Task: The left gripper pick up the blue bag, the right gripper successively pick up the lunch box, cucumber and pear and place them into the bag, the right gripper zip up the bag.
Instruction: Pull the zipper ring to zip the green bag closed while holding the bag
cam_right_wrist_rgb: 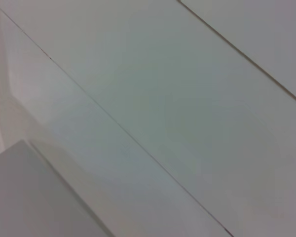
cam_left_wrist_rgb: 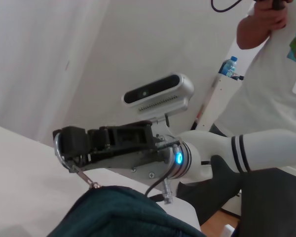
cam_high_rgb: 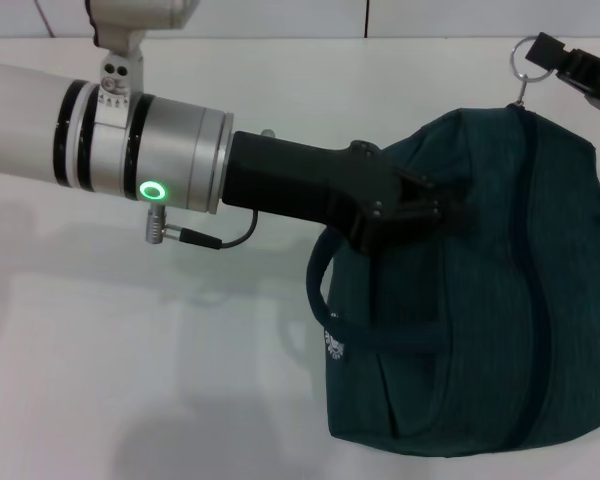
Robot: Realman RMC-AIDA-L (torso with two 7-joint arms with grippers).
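My left gripper (cam_high_rgb: 435,205) reaches across from the left and is pinched shut on the fabric near the top of the blue bag (cam_high_rgb: 470,300), black fingers pressed into the dark teal cloth just beside one loop handle (cam_high_rgb: 325,290). The bag stands on the white table (cam_high_rgb: 130,350) at the right of the head view, its zipper line (cam_high_rgb: 535,300) running down the side facing me, a white round logo (cam_high_rgb: 334,345) low on its near left face.

Up at the far right corner, my right gripper (cam_high_rgb: 550,52) has its fingers clamped on the silver ring-pull (cam_high_rgb: 525,60), which hangs off the top end of the bag. The left wrist view shows it plainly: the right gripper (cam_left_wrist_rgb: 69,145) closed around the ring (cam_left_wrist_rgb: 64,158), with the small metal link running down into the teal fabric (cam_left_wrist_rgb: 123,215).

Behind my right arm stands a person in a white shirt (cam_left_wrist_rgb: 271,89). My right wrist camera sees only pale wall panels (cam_right_wrist_rgb: 163,108).
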